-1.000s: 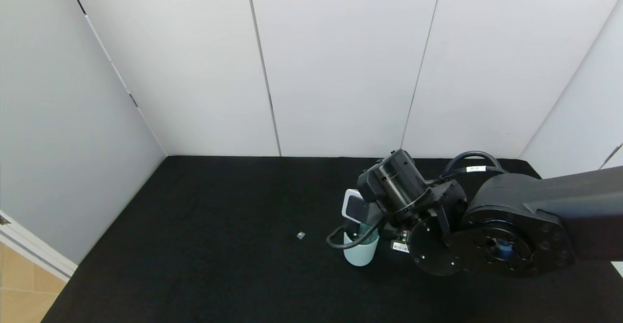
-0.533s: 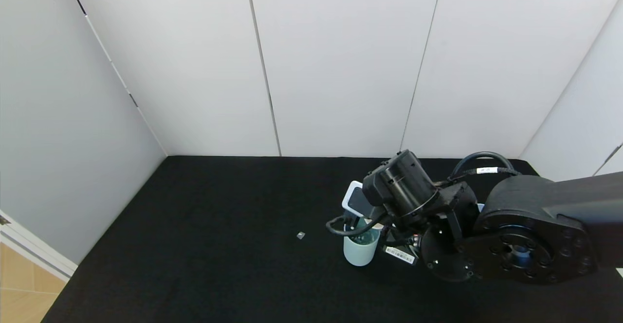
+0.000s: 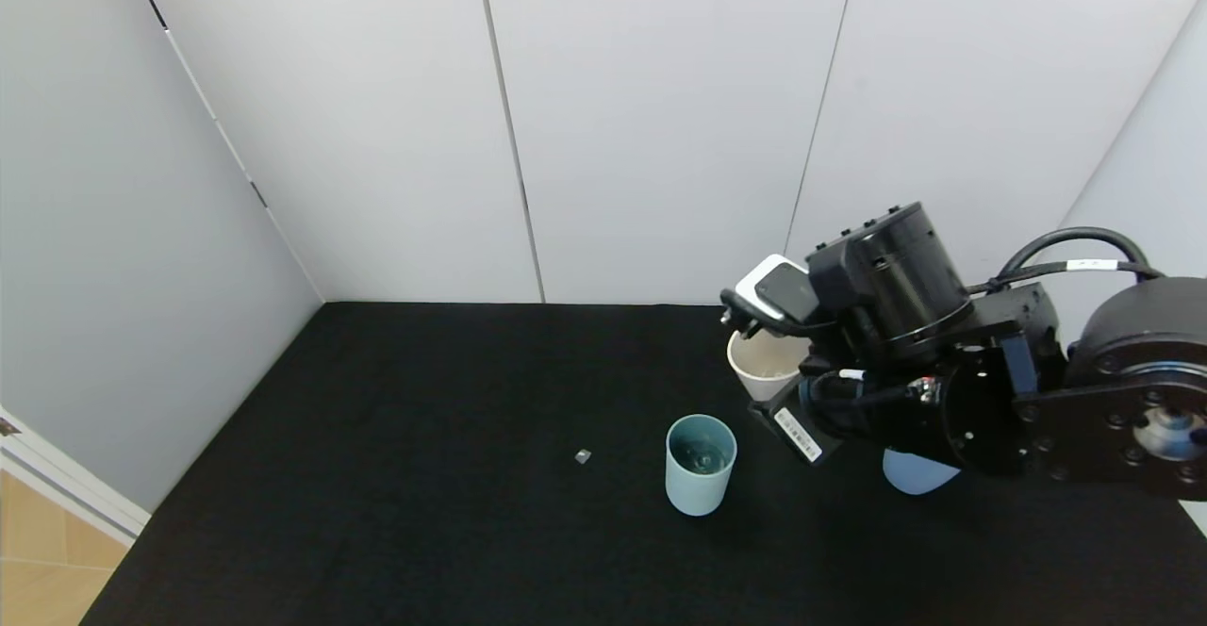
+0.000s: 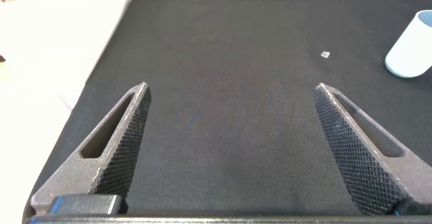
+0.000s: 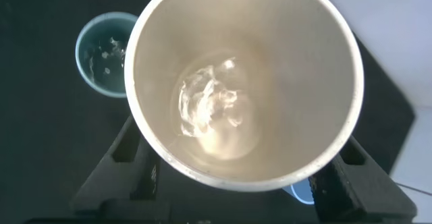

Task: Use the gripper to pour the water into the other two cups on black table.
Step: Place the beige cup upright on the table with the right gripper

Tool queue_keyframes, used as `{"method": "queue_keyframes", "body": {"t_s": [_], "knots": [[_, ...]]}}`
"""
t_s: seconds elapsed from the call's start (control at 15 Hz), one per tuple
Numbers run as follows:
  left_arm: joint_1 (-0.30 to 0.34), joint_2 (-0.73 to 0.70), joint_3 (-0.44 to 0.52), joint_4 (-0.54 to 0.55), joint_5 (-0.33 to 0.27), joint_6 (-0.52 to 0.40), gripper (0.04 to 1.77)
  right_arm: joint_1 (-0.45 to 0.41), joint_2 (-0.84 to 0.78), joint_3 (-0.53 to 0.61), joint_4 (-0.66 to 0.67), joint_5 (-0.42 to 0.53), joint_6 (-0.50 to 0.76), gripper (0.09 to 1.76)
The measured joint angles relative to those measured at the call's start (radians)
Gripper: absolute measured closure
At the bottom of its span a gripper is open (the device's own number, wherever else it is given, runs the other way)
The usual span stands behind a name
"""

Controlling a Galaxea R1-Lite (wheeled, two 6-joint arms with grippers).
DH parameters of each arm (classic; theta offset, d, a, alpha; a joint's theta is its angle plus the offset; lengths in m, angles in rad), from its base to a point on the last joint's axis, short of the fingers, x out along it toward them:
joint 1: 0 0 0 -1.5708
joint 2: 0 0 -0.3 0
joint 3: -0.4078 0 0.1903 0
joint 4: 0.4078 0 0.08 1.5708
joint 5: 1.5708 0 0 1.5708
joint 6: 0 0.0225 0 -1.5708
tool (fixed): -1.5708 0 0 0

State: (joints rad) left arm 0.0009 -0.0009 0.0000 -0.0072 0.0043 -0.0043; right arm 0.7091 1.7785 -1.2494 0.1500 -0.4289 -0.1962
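My right gripper (image 3: 790,376) is shut on a beige cup (image 3: 762,362) and holds it about upright above the black table (image 3: 424,475), behind and to the right of the teal cup (image 3: 701,464). In the right wrist view the beige cup (image 5: 270,55) fills the frame, with a sheen of water (image 5: 209,109) at its bottom and my fingers (image 5: 131,173) on either side. The teal cup (image 5: 104,52) below also holds water. The periwinkle cup (image 3: 910,477) stands under the right arm, mostly hidden. My left gripper (image 4: 231,96) is open and empty over bare cloth.
A small grey scrap (image 3: 582,456) lies on the cloth to the left of the teal cup. White wall panels close the table at the back and both sides. A pale blue cup (image 4: 413,45) shows at the edge of the left wrist view.
My right arm has risen and swung back to the right, carrying the beige cup away from over the teal cup and turning it upright. The periwinkle cup now shows.
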Motion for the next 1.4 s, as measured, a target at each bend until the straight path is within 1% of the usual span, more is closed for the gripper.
{"method": "queue_keyframes", "body": {"t_s": [0.2, 0.47, 0.67, 0.8, 1.0, 1.2, 1.4], "knots": [[0.000, 0.000, 0.000, 0.000, 0.000, 0.000, 0.09, -0.088, -0.047, 0.060, -0.131, 0.092, 0.037, 0.61], [0.000, 0.000, 0.000, 0.000, 0.000, 0.000, 0.09, -0.201, -0.096, 0.240, -0.391, 0.210, 0.103, 0.61], [0.000, 0.000, 0.000, 0.000, 0.000, 0.000, 0.09, -0.237, -0.110, 0.387, -0.589, 0.239, 0.148, 0.61], [0.000, 0.000, 0.000, 0.000, 0.000, 0.000, 0.09, -0.255, -0.091, 0.439, -0.675, 0.242, 0.177, 0.61], [0.000, 0.000, 0.000, 0.000, 0.000, 0.000, 0.09, -0.280, -0.007, 0.438, -0.776, 0.248, 0.213, 0.61], [0.000, 0.000, 0.000, 0.000, 0.000, 0.000, 0.09, -0.319, 0.113, 0.357, -0.828, 0.250, 0.221, 0.61], [0.000, 0.000, 0.000, 0.000, 0.000, 0.000, 0.09, -0.350, 0.217, 0.272, -0.830, 0.274, 0.224, 0.61]]}}
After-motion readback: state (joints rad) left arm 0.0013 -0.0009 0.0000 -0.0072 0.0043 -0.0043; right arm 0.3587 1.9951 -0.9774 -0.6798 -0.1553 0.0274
